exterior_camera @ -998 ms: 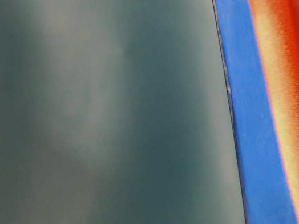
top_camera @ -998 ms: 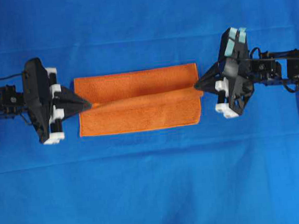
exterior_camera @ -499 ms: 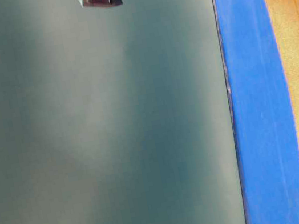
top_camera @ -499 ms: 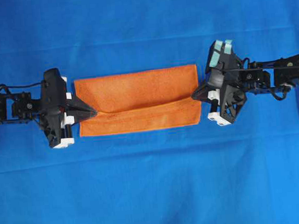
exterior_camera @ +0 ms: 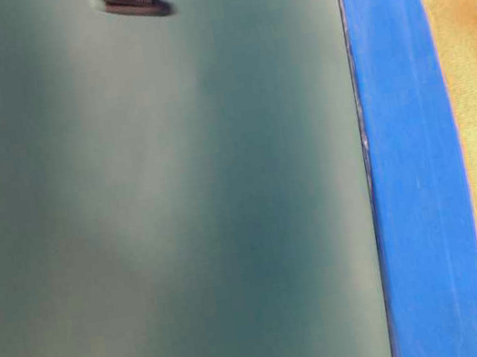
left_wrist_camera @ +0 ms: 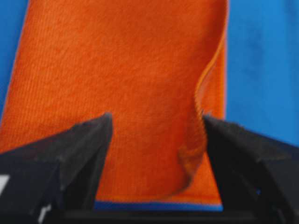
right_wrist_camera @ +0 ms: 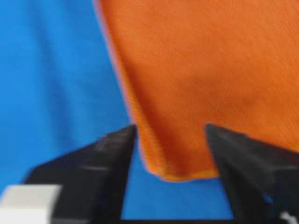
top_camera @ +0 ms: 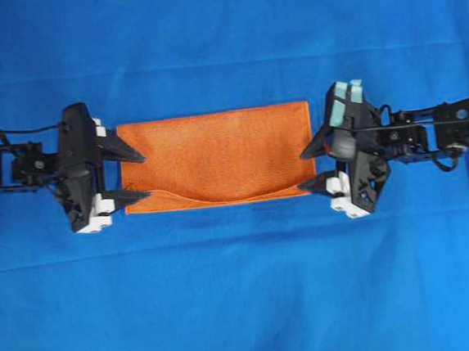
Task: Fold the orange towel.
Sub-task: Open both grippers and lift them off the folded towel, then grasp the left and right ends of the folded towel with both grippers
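1. The orange towel (top_camera: 216, 154) lies in the middle of the overhead frame on the blue cloth (top_camera: 246, 306) that covers the desk. It's a wide rectangle, so it looks folded in half already, with the top layer's free edge sagging in a shallow curve along the lower side.

2. The left gripper (top_camera: 134, 177) sits at the towel's left end with its fingers (top_camera: 126, 151) spread wide. In the left wrist view the towel shows between them and nothing is pinched, though the loose hem curls up right by one finger.

3. Same deal for the right gripper (top_camera: 314, 167) at the right end: fingers (top_camera: 314, 146) spread, and the towel's corner pokes in between them in the right wrist view, not gripped.

4. My read is that this is the let-go right after a fold: both ends dropped, top layer laid over but not quite lined up with the lower edge.

5. Next move probably calls for backing both grippers clear without snagging that curled hem, then either tidying the sagging edge or grabbing one short end for a second fold across.

6. The table-level view is mostly bare grey-green surface, so no help there.
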Action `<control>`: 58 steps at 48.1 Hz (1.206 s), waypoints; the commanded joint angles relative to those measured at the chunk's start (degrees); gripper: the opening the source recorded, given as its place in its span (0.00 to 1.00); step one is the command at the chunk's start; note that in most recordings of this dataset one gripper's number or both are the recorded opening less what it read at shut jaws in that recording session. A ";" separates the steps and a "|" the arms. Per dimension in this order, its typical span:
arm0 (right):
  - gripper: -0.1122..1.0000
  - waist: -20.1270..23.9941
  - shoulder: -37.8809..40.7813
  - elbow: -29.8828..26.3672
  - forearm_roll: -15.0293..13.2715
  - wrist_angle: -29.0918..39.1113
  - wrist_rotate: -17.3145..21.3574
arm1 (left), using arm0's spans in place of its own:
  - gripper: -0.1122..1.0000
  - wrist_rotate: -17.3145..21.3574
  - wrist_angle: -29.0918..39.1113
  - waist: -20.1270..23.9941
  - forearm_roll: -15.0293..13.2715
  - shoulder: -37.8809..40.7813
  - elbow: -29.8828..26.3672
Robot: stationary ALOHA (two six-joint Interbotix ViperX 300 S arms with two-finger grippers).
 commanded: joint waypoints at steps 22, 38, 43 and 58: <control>0.63 -12.74 -4.57 -0.44 -4.57 0.97 -0.26 | 0.69 3.60 6.94 8.61 -0.09 -15.91 1.93; 0.63 -17.40 6.86 -1.93 -6.15 -3.43 -0.26 | 0.70 4.13 3.60 15.64 0.00 2.72 -2.02; 0.63 -18.28 9.93 -2.46 -6.24 -4.83 -0.26 | 0.70 4.04 1.76 16.17 0.00 6.42 -2.46; 0.62 -17.49 12.30 -2.37 -6.24 -4.83 -0.18 | 0.68 3.96 1.05 16.52 0.00 8.88 -2.55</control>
